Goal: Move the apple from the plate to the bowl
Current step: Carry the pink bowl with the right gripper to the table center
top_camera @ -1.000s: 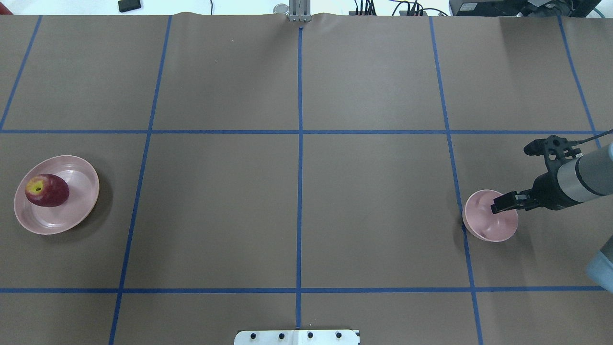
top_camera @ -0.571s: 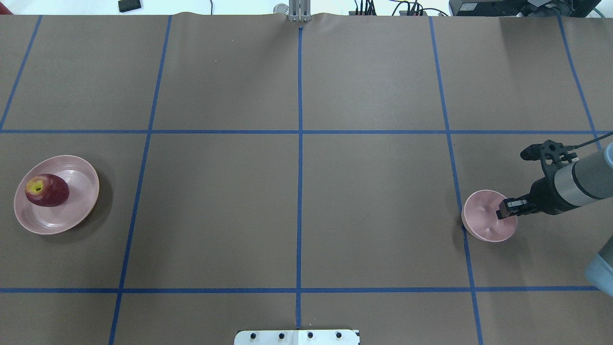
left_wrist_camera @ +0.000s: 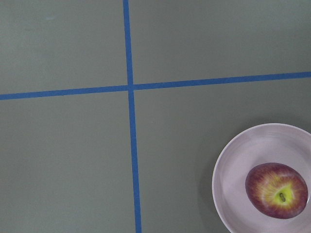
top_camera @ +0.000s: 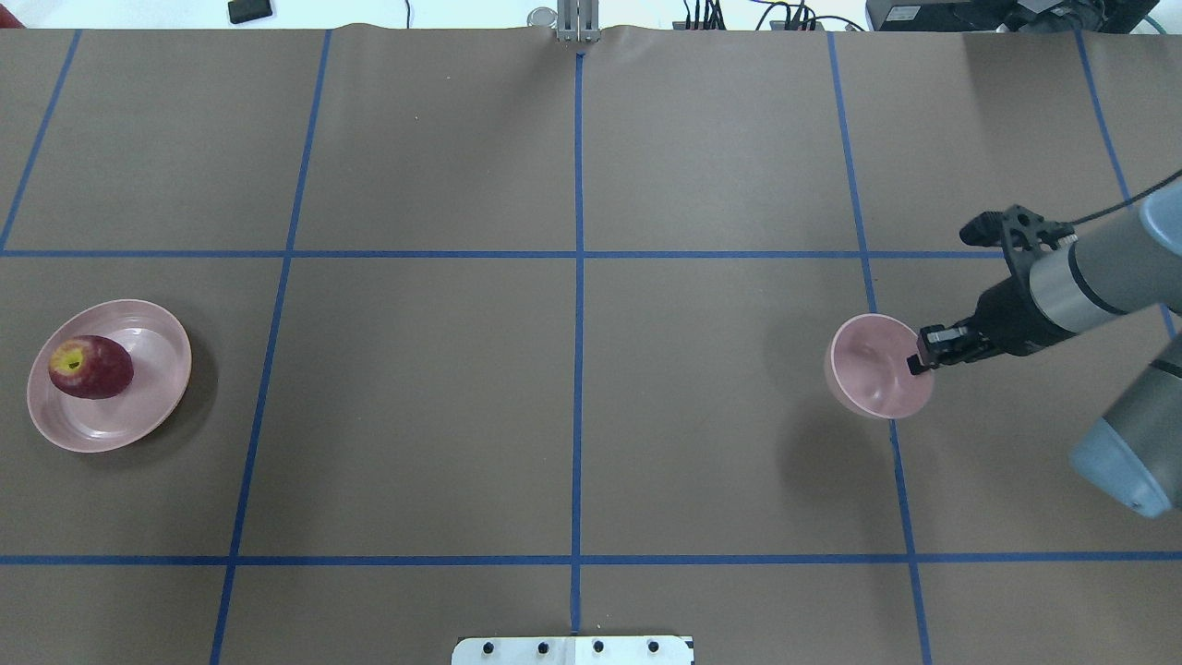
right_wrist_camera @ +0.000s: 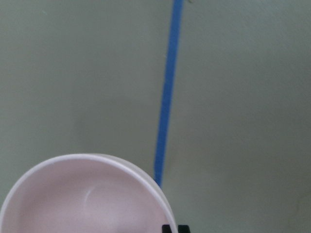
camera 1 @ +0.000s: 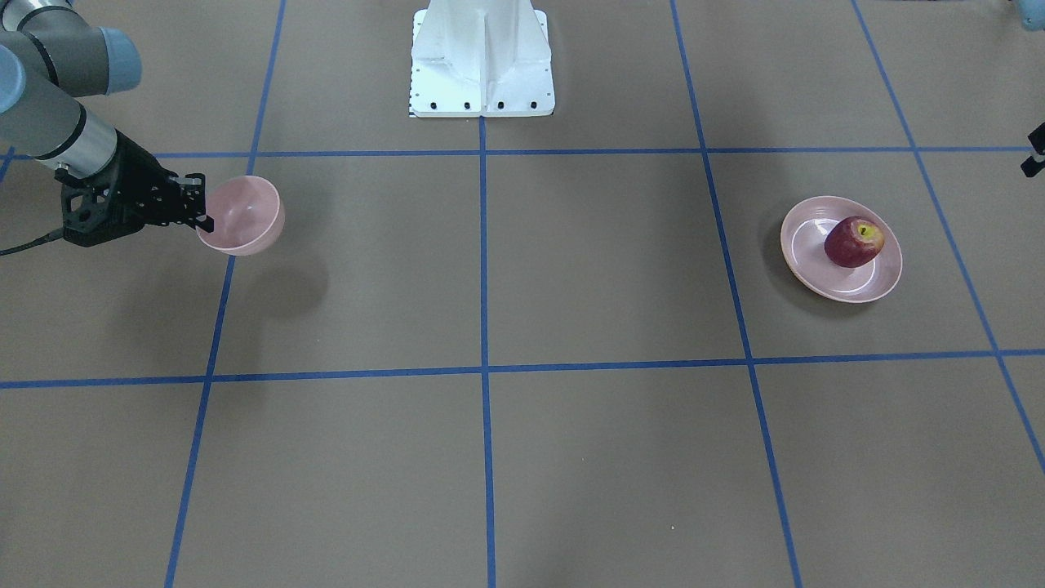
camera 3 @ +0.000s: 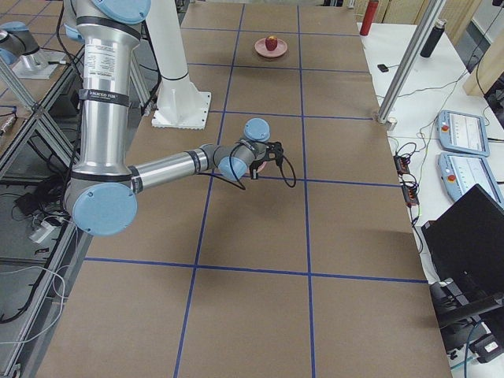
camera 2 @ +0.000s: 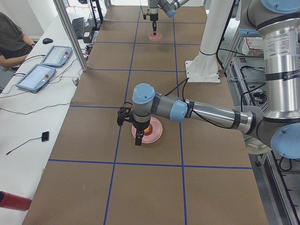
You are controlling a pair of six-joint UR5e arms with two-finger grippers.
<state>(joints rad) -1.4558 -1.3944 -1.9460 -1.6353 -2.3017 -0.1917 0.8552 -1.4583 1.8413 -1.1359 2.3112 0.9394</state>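
Note:
The dark red apple (top_camera: 90, 367) lies on the shallow pink plate (top_camera: 138, 411) at the table's left end; both also show in the front view, apple (camera 1: 853, 242) on plate (camera 1: 816, 273), and in the left wrist view, apple (left_wrist_camera: 277, 190) on plate (left_wrist_camera: 238, 165). My right gripper (top_camera: 916, 363) is shut on the rim of the small pink bowl (top_camera: 873, 369) and holds it above the table, its shadow offset below. The bowl's rim fills the right wrist view's lower left (right_wrist_camera: 82, 194). My left gripper (camera 2: 138, 136) hangs near the plate; it is open.
Blue tape lines divide the brown table into squares. The white robot base (camera 1: 482, 57) stands at the table's middle near edge. Tablets (camera 2: 44, 65) and an operator sit along the far side.
My right gripper closed on the bowl's rim, lifted the bowl off the table and carried it leftward and a little away from the robot. The apple and plate have not moved.

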